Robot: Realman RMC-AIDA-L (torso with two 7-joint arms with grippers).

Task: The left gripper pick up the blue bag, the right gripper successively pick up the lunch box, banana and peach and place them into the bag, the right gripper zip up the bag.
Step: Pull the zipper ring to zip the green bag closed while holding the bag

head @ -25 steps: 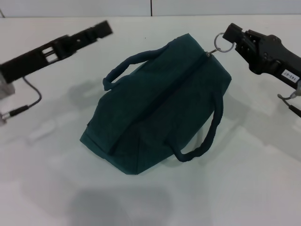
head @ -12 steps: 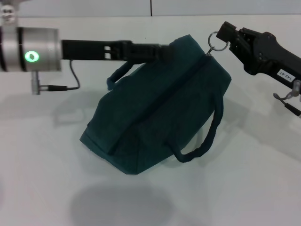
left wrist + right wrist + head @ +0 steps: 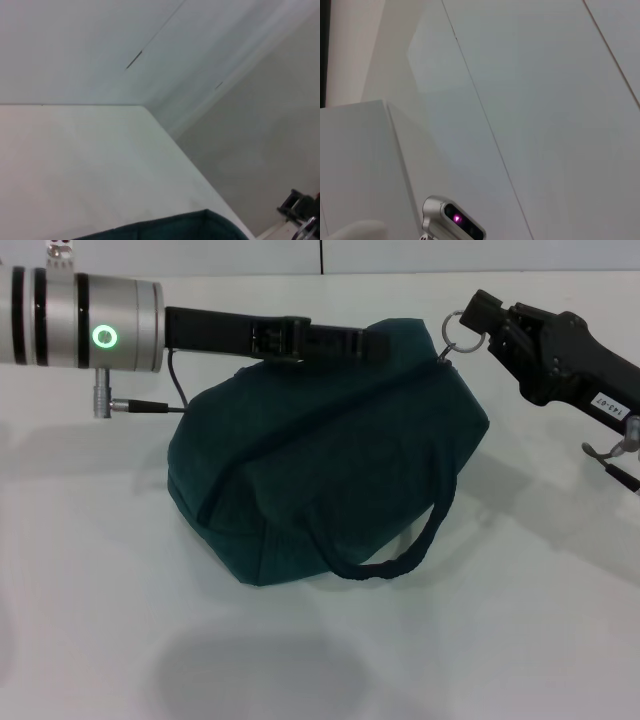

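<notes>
We brace the blue bag [image 3: 320, 450] with our left pincer [image 3: 375, 343], its state unclear, so our right pincer [image 3: 472, 325], clamped on the ring pull [image 3: 458, 328], can close the zip.

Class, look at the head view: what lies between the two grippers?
In the head view, the top of the blue bag lies between the left gripper and the right gripper, with its ring zip pull at the right gripper.

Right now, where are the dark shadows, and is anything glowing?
Head view: a soft grey shadow lies on the white table just in front of the blue bag, and a green ring light glows on the left arm. Right wrist view: a small pink light glows on a silver part.
</notes>
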